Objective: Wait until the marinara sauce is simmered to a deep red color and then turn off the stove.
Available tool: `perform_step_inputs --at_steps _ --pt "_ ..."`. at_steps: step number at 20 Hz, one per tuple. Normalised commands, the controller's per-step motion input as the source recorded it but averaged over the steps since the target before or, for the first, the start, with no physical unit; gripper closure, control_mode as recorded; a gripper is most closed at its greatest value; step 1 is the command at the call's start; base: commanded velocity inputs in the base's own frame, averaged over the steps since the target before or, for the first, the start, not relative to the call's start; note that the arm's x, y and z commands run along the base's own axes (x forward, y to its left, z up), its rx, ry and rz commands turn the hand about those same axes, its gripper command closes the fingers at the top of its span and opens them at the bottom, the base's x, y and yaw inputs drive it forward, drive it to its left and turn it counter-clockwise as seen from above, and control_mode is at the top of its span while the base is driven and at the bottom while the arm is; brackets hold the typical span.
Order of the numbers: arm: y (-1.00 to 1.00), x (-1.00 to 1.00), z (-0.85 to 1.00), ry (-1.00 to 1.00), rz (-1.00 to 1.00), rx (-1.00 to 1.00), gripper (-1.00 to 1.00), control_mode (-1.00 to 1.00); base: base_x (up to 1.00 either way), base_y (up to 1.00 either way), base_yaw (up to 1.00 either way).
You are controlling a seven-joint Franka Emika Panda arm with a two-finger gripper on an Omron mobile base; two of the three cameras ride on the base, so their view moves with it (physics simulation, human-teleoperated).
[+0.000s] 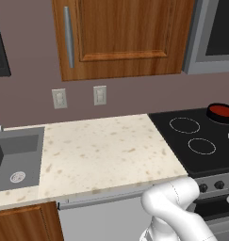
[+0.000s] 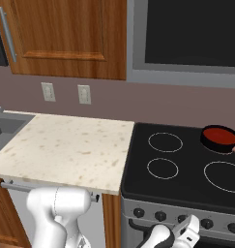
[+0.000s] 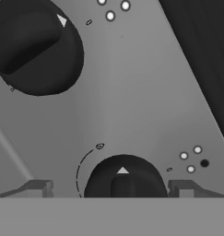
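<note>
Sauce (image 2: 220,135) deep red, pincer (image 3: 117,188) open — astride knob (image 3: 125,180)

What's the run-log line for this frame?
sauce: deep red, pan on rear burner | gripper: open, fingers either side of front-panel knob, no contact seen | stove: not yet off

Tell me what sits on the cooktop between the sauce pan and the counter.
Nothing; in the right base view the black glass of the stove from the sauce pan to the counter carries only white burner rings.
</note>
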Motion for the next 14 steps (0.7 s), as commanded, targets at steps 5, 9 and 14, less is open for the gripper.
perform_step_inputs --at_steps 5,9,14 --pt "0.00 0.00 0.00 0.00 0.00 0.00 -1.00 -1.00 0.00 0.00 0.00" --pt "0.00 0.00 0.00 0.00 0.00 0.00 -1.00 -1.00 0.00 0.00 0.00" --pt "0.00 0.00 0.00 0.00 0.00 0.00 -1.00 -1.00 0.00 0.00 0.00"
